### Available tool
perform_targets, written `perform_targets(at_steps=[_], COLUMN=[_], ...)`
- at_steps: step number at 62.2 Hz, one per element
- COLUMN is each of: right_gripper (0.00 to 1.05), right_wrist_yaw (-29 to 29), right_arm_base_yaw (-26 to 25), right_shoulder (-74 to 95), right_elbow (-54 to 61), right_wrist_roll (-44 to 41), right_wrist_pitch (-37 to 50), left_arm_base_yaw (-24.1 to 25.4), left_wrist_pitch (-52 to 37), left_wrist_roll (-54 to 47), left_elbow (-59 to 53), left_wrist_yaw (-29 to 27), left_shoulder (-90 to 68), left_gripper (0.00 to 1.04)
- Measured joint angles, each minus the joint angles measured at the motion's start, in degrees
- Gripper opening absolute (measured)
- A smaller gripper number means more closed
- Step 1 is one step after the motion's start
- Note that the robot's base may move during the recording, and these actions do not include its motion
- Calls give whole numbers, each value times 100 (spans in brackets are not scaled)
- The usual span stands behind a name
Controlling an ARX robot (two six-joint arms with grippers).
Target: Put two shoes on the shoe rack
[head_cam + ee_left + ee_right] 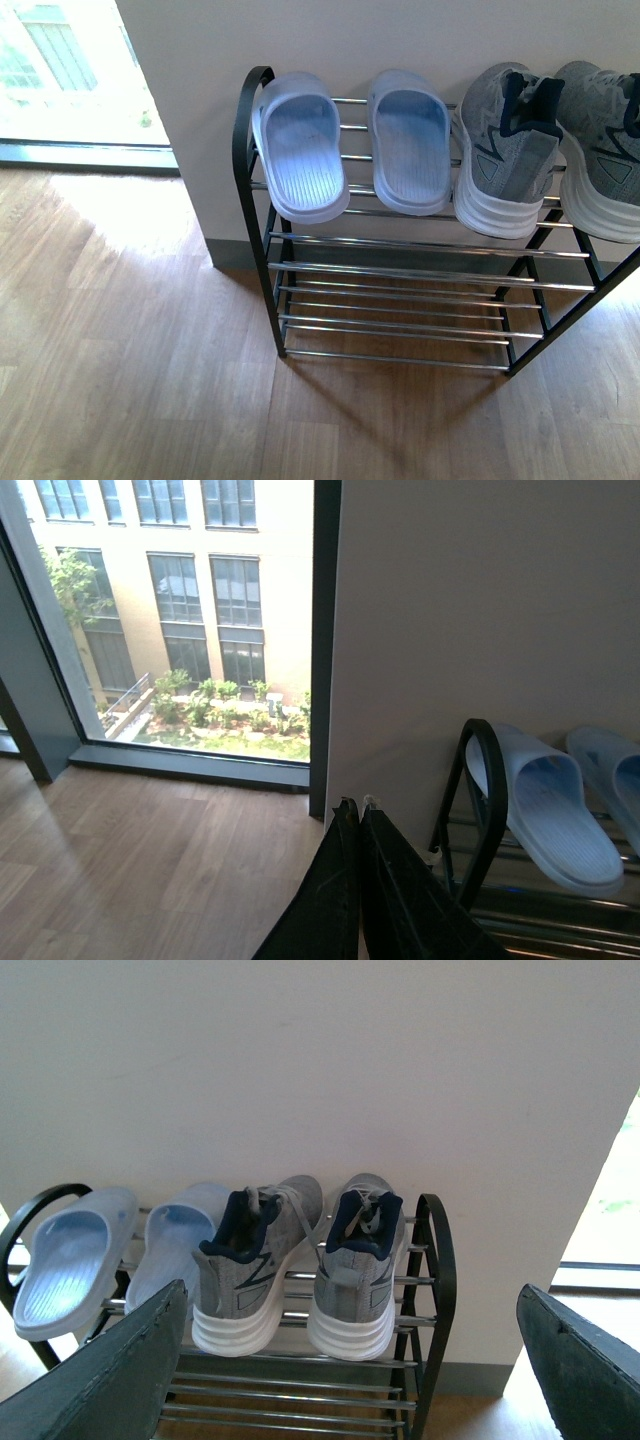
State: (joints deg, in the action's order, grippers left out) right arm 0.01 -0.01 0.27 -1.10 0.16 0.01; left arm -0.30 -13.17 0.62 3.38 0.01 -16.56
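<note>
**Shoes are up, now I just don't want to knock them off**

Both sneakers sit on the top tier of the rack, toes toward the wall, heels hanging out past the front bar. They're side by side at the right end, just about touching each other. The slides sit on the same tier to their left, heels also poking over the front bar. So as far as I can judge, the job looks basically done: nothing is in either claw and no shoe is on the floor that I can see.

The right gripper is spread wide, empty, hovering in front of the sneakers and apart from them. The left gripper has its fingers pressed together on nothing, parked just beside the rack's left upright.

What worries me:
- Those overhanging heels. If I swing the right arm low or forward, a finger could clip a white sole and tip a sneaker off the bars.
- The bars are smooth chrome, so I'd guess a small bump slides a shoe.
- The left claw is close to the frame. A careless pull could nudge the whole rack and shake everything.
- The front view cuts off the right sneaker, so I can't fully check it there.
</note>
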Motion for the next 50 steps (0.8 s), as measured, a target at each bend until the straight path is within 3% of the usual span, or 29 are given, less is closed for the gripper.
perform_targets(at_steps=[25, 33, 50], right_gripper=[96, 96, 96], right_wrist_yaw=[2, 4, 4], right_arm_base_yaw=[0, 0, 0], right_shoulder=[0, 0, -2], right_elbow=[0, 0, 0], right_wrist_roll=[0, 0, 0], right_wrist_pitch=[-2, -2, -2], left_arm_base_yaw=[9, 9, 13], left_wrist_pitch=[273, 1244, 1318], left_wrist_roll=[-11, -11, -11], left_elbow=[-256, -254, -254], left_wrist_yaw=[-2, 0, -2], left_shoulder=[627, 1421, 1563], left_gripper=[1, 1, 1])
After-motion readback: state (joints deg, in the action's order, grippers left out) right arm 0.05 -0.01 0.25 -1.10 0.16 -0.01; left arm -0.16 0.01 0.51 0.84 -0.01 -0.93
